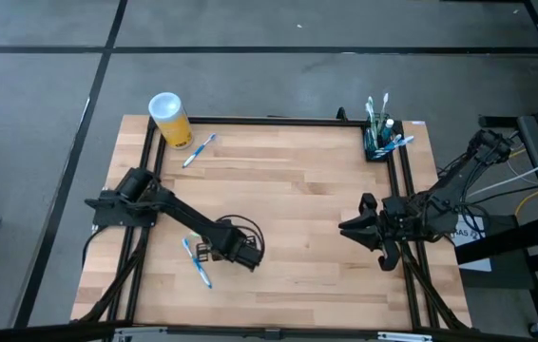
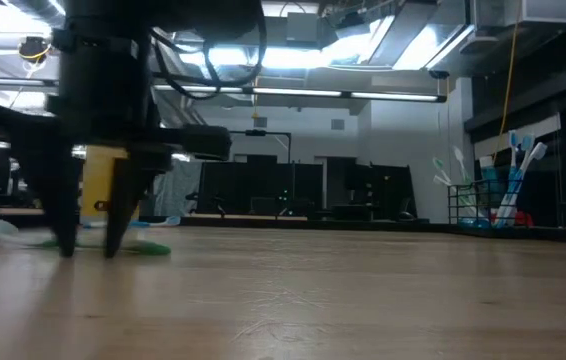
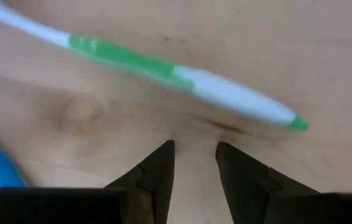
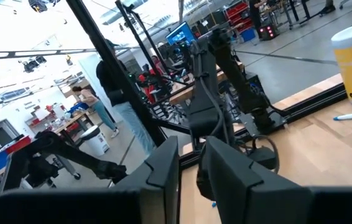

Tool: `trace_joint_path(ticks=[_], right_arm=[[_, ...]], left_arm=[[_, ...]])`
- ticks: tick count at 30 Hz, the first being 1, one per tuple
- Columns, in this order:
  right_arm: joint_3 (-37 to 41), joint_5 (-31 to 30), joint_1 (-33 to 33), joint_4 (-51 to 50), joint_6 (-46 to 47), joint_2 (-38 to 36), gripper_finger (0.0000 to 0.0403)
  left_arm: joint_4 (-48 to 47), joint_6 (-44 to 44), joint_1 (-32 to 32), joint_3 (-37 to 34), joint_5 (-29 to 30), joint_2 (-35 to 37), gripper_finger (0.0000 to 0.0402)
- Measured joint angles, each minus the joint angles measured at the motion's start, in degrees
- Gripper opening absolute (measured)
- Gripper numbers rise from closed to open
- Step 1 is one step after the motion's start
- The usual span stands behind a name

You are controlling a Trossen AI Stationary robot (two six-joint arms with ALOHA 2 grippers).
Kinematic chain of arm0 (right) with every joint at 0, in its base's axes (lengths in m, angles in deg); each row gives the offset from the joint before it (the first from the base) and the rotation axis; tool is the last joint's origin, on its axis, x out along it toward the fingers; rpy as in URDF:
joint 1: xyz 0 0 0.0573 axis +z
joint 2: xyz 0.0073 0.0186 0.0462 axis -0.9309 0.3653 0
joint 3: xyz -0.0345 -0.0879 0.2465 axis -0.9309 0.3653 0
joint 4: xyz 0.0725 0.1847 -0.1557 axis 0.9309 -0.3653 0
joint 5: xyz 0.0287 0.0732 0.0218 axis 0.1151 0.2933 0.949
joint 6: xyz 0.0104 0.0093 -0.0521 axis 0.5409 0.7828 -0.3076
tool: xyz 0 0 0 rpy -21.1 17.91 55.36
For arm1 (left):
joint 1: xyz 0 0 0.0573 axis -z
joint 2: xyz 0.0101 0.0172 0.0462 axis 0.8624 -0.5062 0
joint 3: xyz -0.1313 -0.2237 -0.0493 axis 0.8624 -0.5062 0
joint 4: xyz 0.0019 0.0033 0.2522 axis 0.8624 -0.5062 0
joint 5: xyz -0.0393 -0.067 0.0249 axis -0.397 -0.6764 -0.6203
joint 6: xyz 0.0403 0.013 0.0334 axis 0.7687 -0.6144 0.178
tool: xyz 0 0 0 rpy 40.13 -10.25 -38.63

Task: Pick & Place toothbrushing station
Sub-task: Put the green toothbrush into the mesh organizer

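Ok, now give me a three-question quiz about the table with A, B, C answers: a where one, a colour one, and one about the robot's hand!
1. Where is the black toothbrush holder?
A) in the middle
B) in a corner on the right arm's side
C) on the floor

2. What colour is the toothbrush just in front of the left gripper?
A) green and white
B) red
C) all black

3. The left gripper's fingers are:
A) squeezing a toothbrush
B) shut tight together
C) apart, holding nothing

Answers:
1 B: it stands in that corner.
2 A: its handle is green and white.
3 C: there is a gap between the fingers with nothing in it.
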Motion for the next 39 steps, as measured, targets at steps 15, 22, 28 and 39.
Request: trace_joint_path(ticks=[15,22,28,39], right_arm=[[0.00,-0.17,-0.07,0.04,-0.06,-0.09,0.0086],[0.00,-0.18,0.37,0.48,0.26,-0.07,0.0086],[0.00,-3.13,0.37,1.01,0.28,-0.09,0.0086],[0.00,-14.85,0.37,4.10,-0.07,0.07,0.0086]], left_arm=[[7.29,26.05,-18.47,-0.35,24.69,4.12,0.0121],[-0.14,58.67,-23.36,-0.35,13.75,13.31,0.0121],[-2.51,83.32,-18.83,-0.31,5.54,19.56,0.0121],[-3.11,130.88,-6.84,-3.30,0.72,20.28,0.0121]])
